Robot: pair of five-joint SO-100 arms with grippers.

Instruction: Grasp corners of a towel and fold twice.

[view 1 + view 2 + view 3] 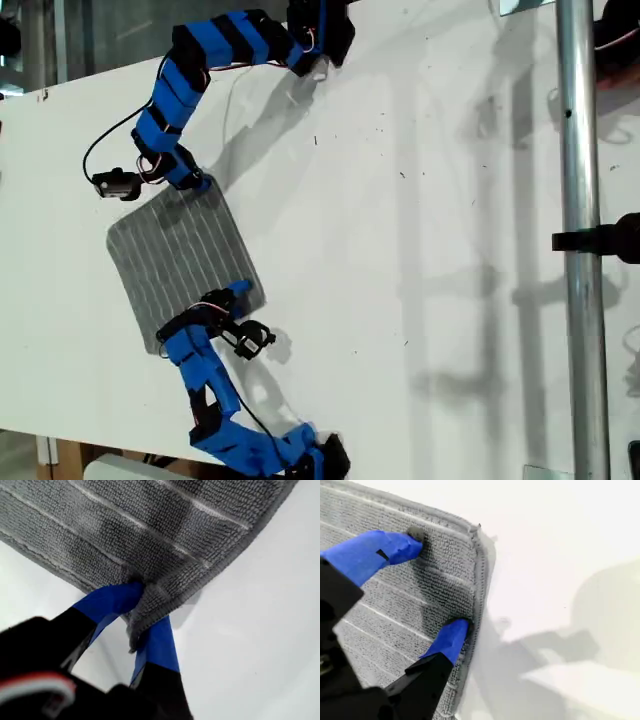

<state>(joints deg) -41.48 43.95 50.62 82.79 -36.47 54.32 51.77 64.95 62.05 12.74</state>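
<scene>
My first gripper [145, 625] is clenched on a bunched corner [142, 611] of the towel [150, 530]. My second gripper [438, 583] is spread, nothing held, tips on cloth just inside the next corner [476, 530]. Only the exterior view shows the towel flat near the tabletop's [420, 250] edge on the exterior view's left, with bare surface across to the pole [578, 240].

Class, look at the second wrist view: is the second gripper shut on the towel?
No: my second gripper is open, its fingertips spread apart on the flat towel.

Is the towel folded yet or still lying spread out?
Spread out: the towel lies flat as a single layer on the table, stripes unbroken, no edge doubled over.
</scene>
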